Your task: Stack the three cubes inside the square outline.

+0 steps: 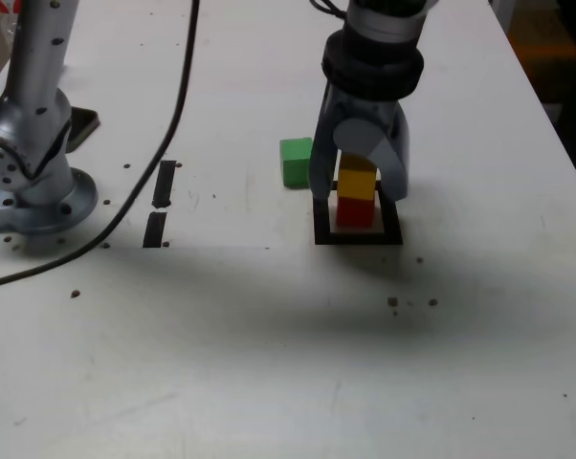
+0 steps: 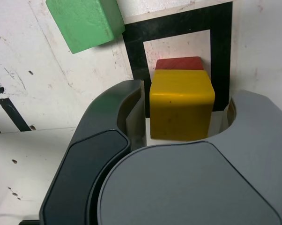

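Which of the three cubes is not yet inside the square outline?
The green cube: it lies alone on the table outside the square outline, while the yellow cube sits on the red cube inside.

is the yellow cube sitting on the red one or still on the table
On the red cube: the yellow cube sits atop it inside the square outline.

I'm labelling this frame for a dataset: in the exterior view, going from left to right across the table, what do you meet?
Arm base → two black tape strips → green cube → gripper over the yellow cube, stacked on the red cube inside the square outline.
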